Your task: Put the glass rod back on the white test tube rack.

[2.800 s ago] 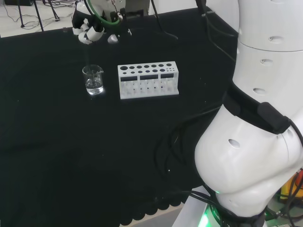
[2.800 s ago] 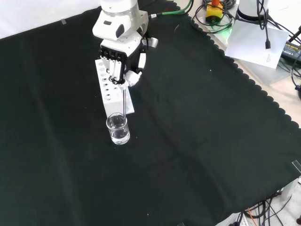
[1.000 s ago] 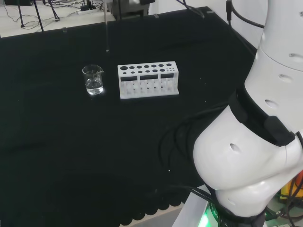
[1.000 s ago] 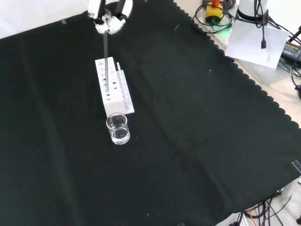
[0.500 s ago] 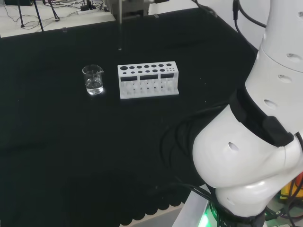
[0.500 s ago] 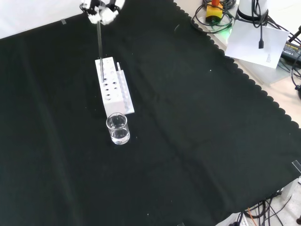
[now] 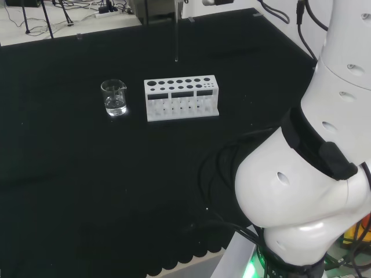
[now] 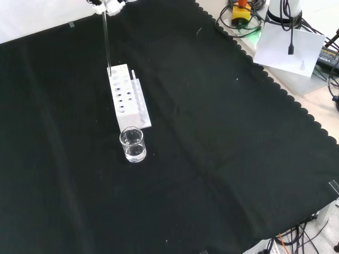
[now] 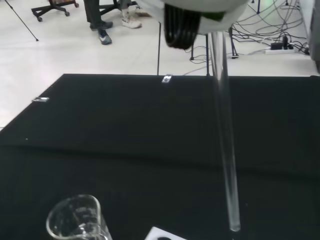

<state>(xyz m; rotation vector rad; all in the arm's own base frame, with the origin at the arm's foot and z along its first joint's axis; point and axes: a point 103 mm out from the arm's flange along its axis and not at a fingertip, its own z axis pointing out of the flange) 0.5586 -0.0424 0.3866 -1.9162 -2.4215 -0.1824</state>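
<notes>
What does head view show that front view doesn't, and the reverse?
Head view: the arm's white links at the right, and the rack's front face with its slots. Front view: fingers pinching the rod's upper end at the top edge, plus paper and cables beyond the cloth. Both: rod hanging upright with its tip clear of the rack, not yet in a hole, and the beaker with some liquid beside the rack's end.
</notes>
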